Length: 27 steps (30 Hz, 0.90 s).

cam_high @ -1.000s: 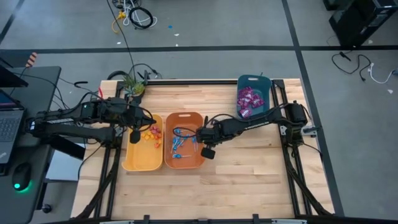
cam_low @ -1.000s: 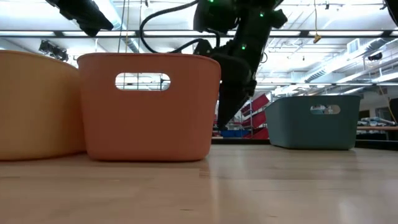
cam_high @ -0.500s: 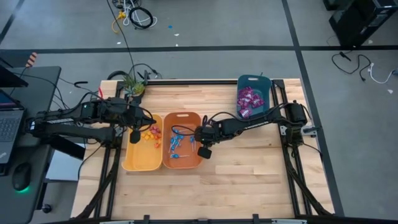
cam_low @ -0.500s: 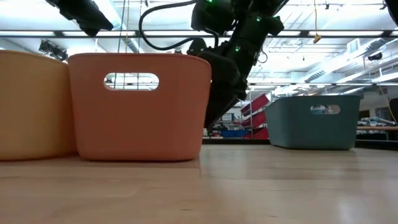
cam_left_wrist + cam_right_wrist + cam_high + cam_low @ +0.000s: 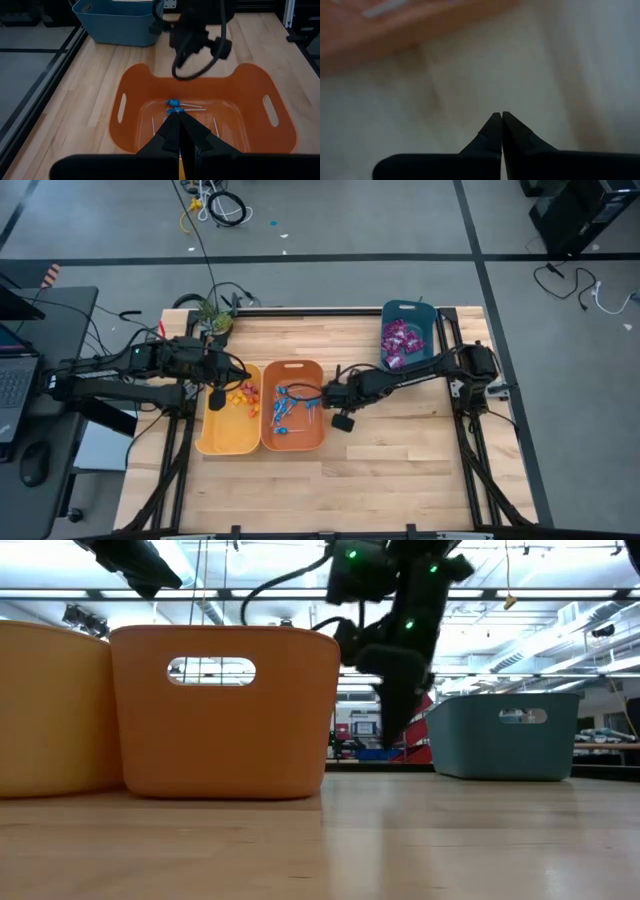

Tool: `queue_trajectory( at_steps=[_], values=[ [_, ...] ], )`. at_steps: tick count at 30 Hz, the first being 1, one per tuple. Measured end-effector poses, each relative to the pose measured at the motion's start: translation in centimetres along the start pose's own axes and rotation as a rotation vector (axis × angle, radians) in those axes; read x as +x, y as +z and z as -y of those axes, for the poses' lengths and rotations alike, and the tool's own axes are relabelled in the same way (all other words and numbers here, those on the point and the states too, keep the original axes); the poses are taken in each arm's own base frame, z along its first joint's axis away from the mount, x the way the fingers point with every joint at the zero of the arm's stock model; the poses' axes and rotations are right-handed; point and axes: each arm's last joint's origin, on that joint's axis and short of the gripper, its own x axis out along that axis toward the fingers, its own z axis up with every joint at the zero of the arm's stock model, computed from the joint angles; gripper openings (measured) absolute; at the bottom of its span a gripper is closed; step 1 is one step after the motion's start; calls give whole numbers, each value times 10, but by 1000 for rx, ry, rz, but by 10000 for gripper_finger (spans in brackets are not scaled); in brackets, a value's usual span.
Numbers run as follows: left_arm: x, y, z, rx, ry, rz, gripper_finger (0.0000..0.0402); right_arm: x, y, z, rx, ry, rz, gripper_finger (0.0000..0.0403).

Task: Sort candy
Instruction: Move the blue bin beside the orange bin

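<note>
Blue-wrapped lollipops lie in the orange bin. Small orange and red pieces lie in the yellow bin beside it. Purple packets fill the teal bin at the far right. My right gripper is shut and points down at the bare table just right of the orange bin. In the low view, my right gripper stands a little apart from the bin's wall. My left gripper hangs shut above the yellow bin, and its wrist view looks over the lollipops.
The orange and yellow bins stand side by side at the table's left middle. Bare wood lies to the right of them and toward the near edge. A small green plant and cables sit at the far left corner.
My right gripper first went toward the table's left against the orange bin's right wall, and the bin slid a little left toward the yellow bin. The gripper has since drawn back to the right, tipped more upright, and stands apart from the bin.
</note>
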Motion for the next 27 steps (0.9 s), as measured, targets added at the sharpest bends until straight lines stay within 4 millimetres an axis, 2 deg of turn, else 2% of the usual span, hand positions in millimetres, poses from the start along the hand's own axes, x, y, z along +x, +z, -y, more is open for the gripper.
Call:
queue_trajectory(
  at_steps=[7, 11, 16, 21, 27],
  values=[
    [0, 0, 0, 0, 0, 2, 1, -51, -12, 29, 53, -186, 20, 0],
    [0, 0, 0, 0, 0, 2, 1, -82, -20, 60, 147, -270, 21, 0],
    [0, 0, 0, 0, 0, 2, 1, -111, -26, 106, 325, -282, 30, 0],
    [0, 0, 0, 0, 0, 2, 1, -122, -28, 147, 451, -234, 28, 0],
    [0, 0, 0, 1, 0, 2, 1, -111, -26, 178, 505, -221, -21, 0]
  ],
)
